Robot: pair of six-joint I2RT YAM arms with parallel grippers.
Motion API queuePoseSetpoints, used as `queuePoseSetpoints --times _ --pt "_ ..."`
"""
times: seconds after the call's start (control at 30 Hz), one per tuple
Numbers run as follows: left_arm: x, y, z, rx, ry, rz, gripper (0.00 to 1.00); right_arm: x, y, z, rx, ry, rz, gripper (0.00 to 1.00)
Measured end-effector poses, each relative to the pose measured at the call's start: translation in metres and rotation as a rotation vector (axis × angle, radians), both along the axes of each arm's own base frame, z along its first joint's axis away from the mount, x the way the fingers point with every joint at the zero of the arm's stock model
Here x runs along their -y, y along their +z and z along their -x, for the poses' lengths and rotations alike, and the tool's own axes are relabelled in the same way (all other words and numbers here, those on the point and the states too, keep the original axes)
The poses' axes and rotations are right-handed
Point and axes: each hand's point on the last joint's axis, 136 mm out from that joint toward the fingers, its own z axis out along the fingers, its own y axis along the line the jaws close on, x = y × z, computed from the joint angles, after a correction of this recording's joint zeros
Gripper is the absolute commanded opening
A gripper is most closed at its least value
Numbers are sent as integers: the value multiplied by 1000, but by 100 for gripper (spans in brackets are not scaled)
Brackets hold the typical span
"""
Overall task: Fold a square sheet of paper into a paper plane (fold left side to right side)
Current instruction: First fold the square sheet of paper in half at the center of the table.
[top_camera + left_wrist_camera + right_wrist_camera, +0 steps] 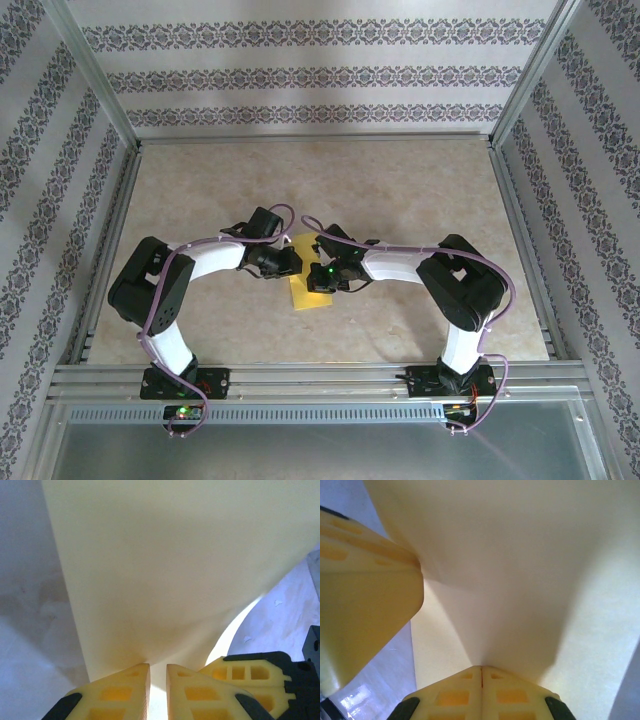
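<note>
With your right gripper (481,670) clamped on the paper (308,296) at the top view's centre and your left gripper (157,672) a sliver apart at its edge, grip unclear, carry that side across squarely before creasing.

The worktop (400,190) is a pale beige, marbled slab bordered by metal rails (320,372). Just toward 6 o'clock from its centre sits the yellow square sheet of paper (309,296), its 6 o'clock end low against the surface. It does not lie flat.
</note>
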Motion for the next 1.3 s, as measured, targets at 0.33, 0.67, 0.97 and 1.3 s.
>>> queuePoseSetpoints --times 0.33,0.67,0.97,1.3 --pt "-2 -14 -11 5 40 20 13 2 -1 -2 19 36 49 0" --pt "-6 -15 -15 3 67 59 11 2 -2 -2 23 45 55 0" --pt "-16 -16 -27 -18 93 98 10 1 -1 -7 49 44 55 0" --pt "-27 -14 -58 -6 120 108 10 0 -1 -13 78 34 55 0"
